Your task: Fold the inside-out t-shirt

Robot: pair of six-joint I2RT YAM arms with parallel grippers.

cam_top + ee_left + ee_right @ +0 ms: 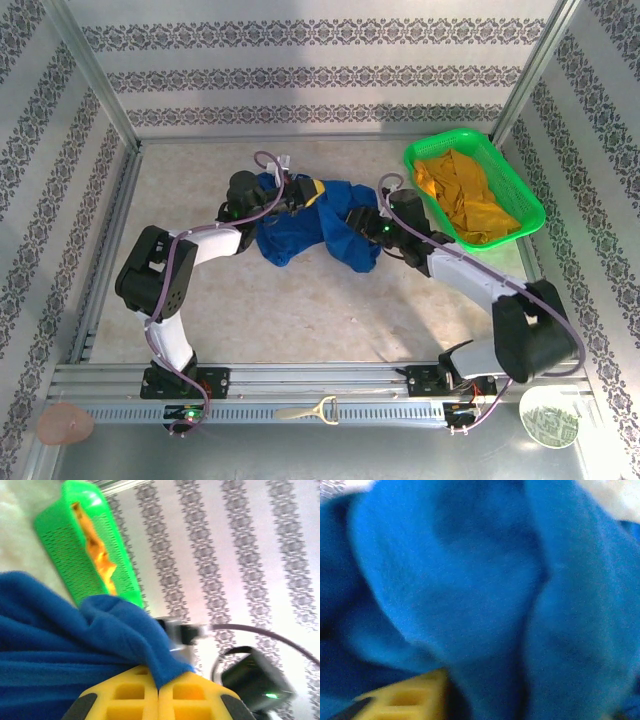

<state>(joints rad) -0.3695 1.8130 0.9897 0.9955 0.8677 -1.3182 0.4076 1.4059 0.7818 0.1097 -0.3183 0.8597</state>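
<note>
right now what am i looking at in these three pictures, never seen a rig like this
Two robot arms are bolted at the near edge of the table. One picture looks down from above; the other two come from wrist cameras. A crumpled royal-blue cloth t-shirt lies between the arms. The left end effector pinches a fold between yellow fingers. The right end effector is pressed into the cloth; its grip is unclear. A green plastic basket at the right holds a mustard-yellow garment.

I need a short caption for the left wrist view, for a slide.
Left tool shut on a fold of the t-shirt, with the green basket and its yellow garment behind.
</note>
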